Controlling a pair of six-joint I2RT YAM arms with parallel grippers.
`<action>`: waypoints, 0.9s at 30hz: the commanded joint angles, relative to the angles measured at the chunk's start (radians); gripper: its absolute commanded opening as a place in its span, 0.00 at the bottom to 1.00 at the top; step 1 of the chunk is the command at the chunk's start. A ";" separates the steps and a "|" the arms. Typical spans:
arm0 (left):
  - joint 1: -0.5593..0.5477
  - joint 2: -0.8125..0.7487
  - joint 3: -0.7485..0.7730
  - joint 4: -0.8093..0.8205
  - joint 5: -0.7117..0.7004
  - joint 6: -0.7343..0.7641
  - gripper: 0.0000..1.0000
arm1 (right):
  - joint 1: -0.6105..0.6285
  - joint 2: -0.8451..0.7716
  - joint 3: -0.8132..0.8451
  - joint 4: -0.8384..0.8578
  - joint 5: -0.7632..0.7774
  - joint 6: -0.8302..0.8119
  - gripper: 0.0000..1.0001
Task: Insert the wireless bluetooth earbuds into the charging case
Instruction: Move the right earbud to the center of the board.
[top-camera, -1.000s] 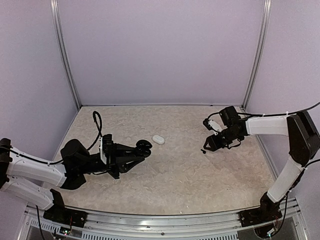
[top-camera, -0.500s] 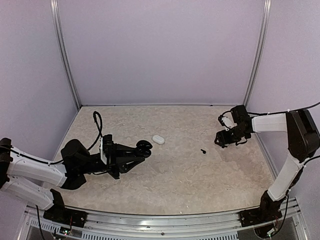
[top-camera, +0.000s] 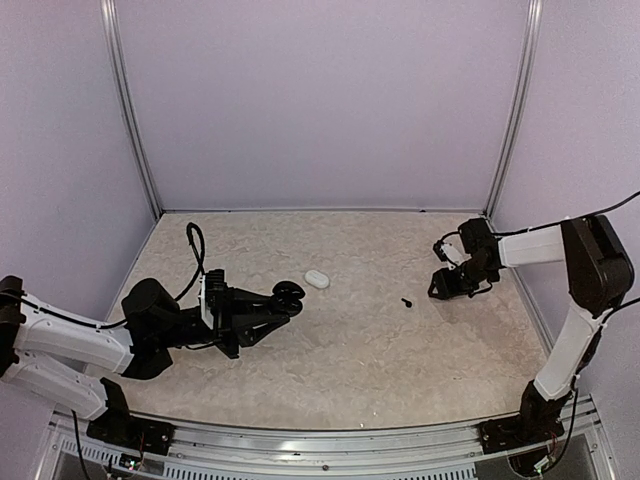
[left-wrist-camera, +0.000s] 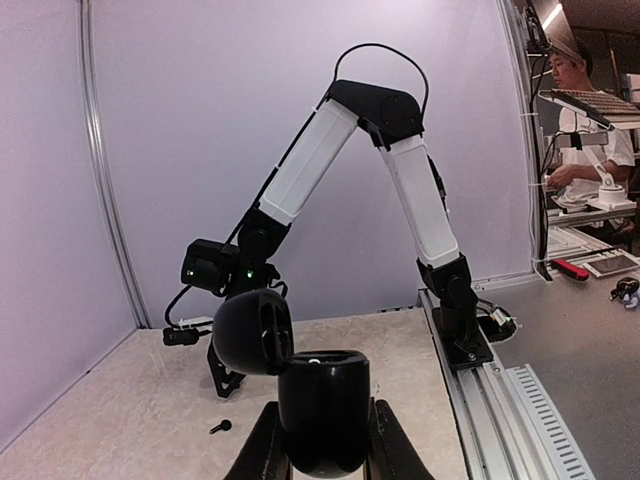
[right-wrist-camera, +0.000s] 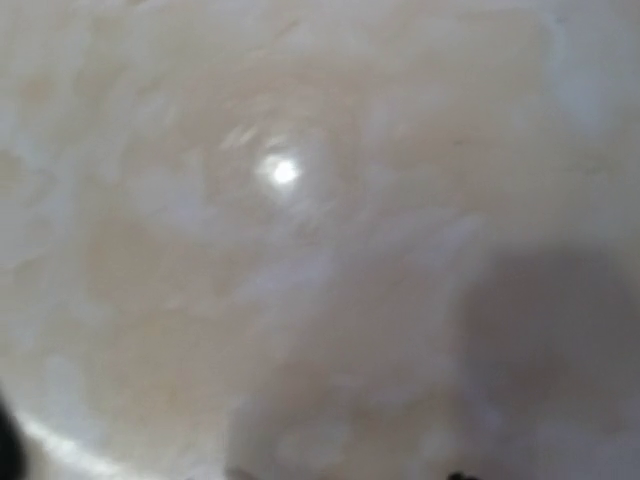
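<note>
The left gripper (left-wrist-camera: 322, 445) pinched a glossy, rounded black charging case (left-wrist-camera: 322, 400), lid open. A tiny dark earbud (top-camera: 407, 301) lay on the marbled table (top-camera: 360, 350). The right gripper (top-camera: 445, 288) was partly open, low over the table.

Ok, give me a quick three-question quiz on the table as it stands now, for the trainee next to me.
1. Fill in: the small black piece lies on the table between the white oval case and the ____ gripper.
2. What does the left gripper hold? A) a black hinged shell with its lid open; B) the white oval case; C) nothing.
3. True or false: the white oval case touches the small black piece.

Key: 1 right, meaning the right gripper; 2 A; 3 false, they lie well apart.
</note>
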 joint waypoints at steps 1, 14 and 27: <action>0.007 0.005 -0.007 0.031 0.012 -0.004 0.10 | -0.001 -0.060 -0.038 -0.021 -0.110 0.027 0.52; 0.007 0.011 -0.003 0.031 0.021 -0.007 0.10 | 0.028 -0.202 -0.048 -0.103 -0.119 0.031 0.54; 0.007 0.008 -0.006 0.032 0.020 -0.003 0.11 | 0.011 -0.041 -0.013 -0.072 -0.021 0.002 0.72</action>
